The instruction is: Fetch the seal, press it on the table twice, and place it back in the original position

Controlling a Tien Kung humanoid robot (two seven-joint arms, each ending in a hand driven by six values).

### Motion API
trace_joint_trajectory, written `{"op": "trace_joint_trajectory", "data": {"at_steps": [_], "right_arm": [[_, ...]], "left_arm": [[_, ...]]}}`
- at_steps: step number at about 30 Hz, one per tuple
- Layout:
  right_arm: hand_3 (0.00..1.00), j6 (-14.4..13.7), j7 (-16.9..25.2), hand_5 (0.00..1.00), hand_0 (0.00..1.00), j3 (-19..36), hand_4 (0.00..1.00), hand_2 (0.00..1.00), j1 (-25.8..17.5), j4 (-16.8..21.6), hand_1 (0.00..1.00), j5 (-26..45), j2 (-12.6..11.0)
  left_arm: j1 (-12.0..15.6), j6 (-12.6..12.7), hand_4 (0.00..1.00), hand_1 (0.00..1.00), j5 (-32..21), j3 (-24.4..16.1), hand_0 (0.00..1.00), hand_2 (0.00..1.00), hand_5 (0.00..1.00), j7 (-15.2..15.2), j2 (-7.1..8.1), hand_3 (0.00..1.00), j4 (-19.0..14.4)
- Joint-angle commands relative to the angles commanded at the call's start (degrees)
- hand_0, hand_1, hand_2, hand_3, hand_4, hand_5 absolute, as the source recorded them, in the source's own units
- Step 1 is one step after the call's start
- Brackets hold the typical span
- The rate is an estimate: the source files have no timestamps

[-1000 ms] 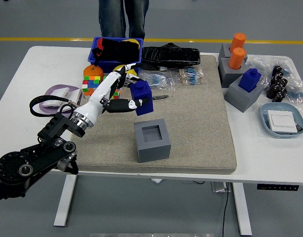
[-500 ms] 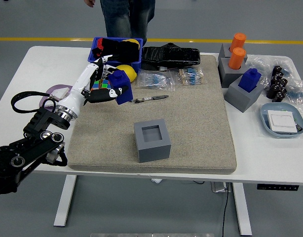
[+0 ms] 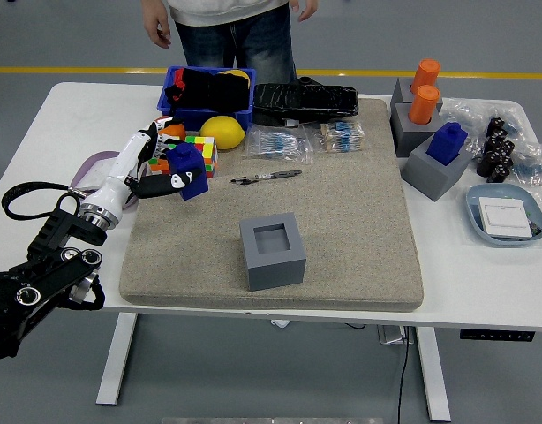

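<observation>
Nearest the table's front edge, a grey cube-shaped holder (image 3: 272, 250) is sitting on the beige felt mat (image 3: 359, 221), its square socket open upward and holding nothing. At about three o'clock from it, a light blue oval dish (image 3: 505, 215) is carrying a white square pad. Up at two o'clock, a second grey block holder (image 3: 434, 170) is gripping a blue seal, and behind that, two more grey holders are bearing one orange cylinder each.

The left hand (image 3: 156, 168), white-shelled with black joints, is reaching in from the nine o'clock side on its black arm, the wrist angled up and rightward. Its fingers are clamped around the blue block-shaped seal (image 3: 187, 170), which is hanging tilted above the mat's left edge, at about ten o'clock from the empty holder and well apart from it. The seal is partly covering a multicoloured puzzle cube (image 3: 203, 150); whether they are touching is hard to judge.

Beyond, a yellow lemon-like fruit (image 3: 222, 132) is resting just in front of a blue plastic bin (image 3: 207, 91) stuffed with dark and red items that are hard to make out. A person in jeans (image 3: 236, 35) is standing at twelve o'clock, cut off above the waist.
</observation>
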Motion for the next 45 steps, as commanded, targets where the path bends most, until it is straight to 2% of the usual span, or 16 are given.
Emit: {"op": "trace_joint_trajectory", "data": {"at_steps": [8,21,35,45], "right_arm": [[0.615,0.0,0.1,0.438,0.781,-0.3,0.781,0.659,-0.1,0.0,0.682,0.1,-0.1],[0.615,0.1,0.2,0.437,0.782,-0.3,0.781,0.658,-0.2,0.0,0.682,0.0,0.1],[0.615,0.1,0.4,0.437,0.782,0.1,0.782,0.658,-0.3,0.0,0.682,-0.2,0.2],[0.615,0.1,0.4,0.436,0.782,0.1,0.781,0.658,-0.3,0.0,0.682,-0.2,0.3]], "left_arm": [[1.8,2.1,0.672,0.404,-2.3,1.3,0.504,0.464,0.002,-2.9,-0.55,0.850,2.9],[4.6,4.8,0.665,0.408,-6.3,2.5,0.515,0.460,0.002,-7.5,-2.51,0.848,6.3],[6.2,6.6,0.659,0.411,-9.2,4.3,0.517,0.450,0.002,-10.7,-3.57,0.840,8.6],[6.9,6.7,0.657,0.412,-9.5,5.4,0.517,0.448,0.002,-11.3,-3.99,0.840,9.7]]}}
